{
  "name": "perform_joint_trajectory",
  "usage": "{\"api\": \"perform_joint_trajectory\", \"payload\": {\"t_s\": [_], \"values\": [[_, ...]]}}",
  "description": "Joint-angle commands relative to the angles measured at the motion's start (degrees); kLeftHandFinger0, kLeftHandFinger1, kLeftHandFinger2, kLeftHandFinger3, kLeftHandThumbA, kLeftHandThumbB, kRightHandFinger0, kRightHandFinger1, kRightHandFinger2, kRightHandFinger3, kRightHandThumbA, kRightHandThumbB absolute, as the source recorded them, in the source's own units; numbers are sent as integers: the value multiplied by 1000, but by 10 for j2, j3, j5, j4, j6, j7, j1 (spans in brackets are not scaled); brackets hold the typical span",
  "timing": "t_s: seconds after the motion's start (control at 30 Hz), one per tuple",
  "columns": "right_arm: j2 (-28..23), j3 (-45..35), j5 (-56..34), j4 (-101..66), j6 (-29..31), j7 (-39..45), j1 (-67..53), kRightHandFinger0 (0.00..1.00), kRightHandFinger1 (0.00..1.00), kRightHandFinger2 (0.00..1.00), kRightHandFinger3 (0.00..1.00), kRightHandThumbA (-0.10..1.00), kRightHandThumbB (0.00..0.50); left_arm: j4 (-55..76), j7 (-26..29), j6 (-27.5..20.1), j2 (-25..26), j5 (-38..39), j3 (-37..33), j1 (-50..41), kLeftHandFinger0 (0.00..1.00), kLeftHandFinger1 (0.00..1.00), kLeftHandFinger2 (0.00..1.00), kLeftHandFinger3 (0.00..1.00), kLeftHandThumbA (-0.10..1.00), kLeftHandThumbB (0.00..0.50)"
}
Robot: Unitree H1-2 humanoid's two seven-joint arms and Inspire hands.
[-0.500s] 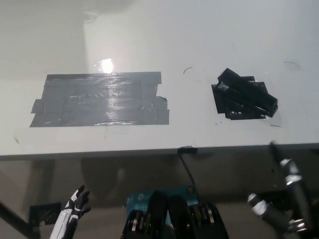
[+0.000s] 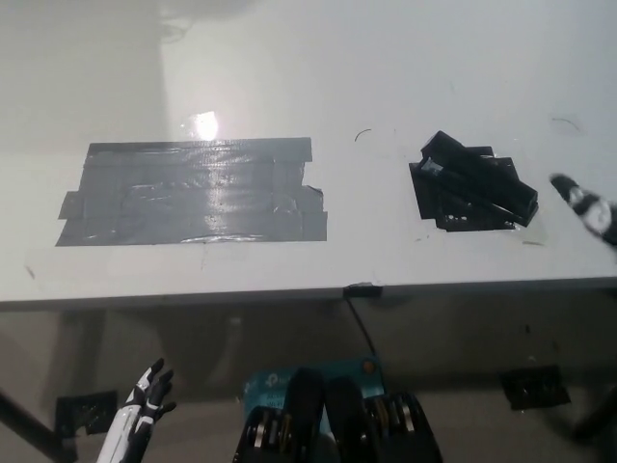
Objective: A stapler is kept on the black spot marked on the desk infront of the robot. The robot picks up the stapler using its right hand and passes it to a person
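Observation:
A black stapler (image 2: pixel 479 178) lies slantwise on the black taped spot (image 2: pixel 461 212) at the right of the white desk (image 2: pixel 386 87). My black right hand (image 2: pixel 587 206) shows only as fingertips at the right picture edge, just right of the stapler and apart from it; most of the hand is out of frame. My white left hand (image 2: pixel 143 408) hangs below the desk's front edge at the lower left, fingers spread and holding nothing.
A large grey tape patch (image 2: pixel 193 193) covers the desk's left middle. The desk's front edge (image 2: pixel 289 289) runs across the picture, with a black cable (image 2: pixel 364 328) hanging below it. Floor shows beneath.
My right hand has risen higher above the desk and now shows beside the stapler in the picture. The stapler and left hand have not moved.

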State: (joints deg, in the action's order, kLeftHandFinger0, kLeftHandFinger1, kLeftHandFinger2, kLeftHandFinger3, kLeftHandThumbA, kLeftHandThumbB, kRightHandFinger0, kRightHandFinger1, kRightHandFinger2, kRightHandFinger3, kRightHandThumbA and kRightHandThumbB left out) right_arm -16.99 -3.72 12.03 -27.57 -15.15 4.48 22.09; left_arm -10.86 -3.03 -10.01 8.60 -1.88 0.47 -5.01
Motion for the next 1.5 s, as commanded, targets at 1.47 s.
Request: {"api": "perform_joint_trajectory", "payload": {"t_s": [1.47], "values": [[10, 144, 186, 691, -118, 157, 344, 1000, 1000, 1000, 1000, 1000, 328, 6, -3, -26, 4, -2, 0, 6, 910, 1000, 1000, 1000, 915, 500]]}}
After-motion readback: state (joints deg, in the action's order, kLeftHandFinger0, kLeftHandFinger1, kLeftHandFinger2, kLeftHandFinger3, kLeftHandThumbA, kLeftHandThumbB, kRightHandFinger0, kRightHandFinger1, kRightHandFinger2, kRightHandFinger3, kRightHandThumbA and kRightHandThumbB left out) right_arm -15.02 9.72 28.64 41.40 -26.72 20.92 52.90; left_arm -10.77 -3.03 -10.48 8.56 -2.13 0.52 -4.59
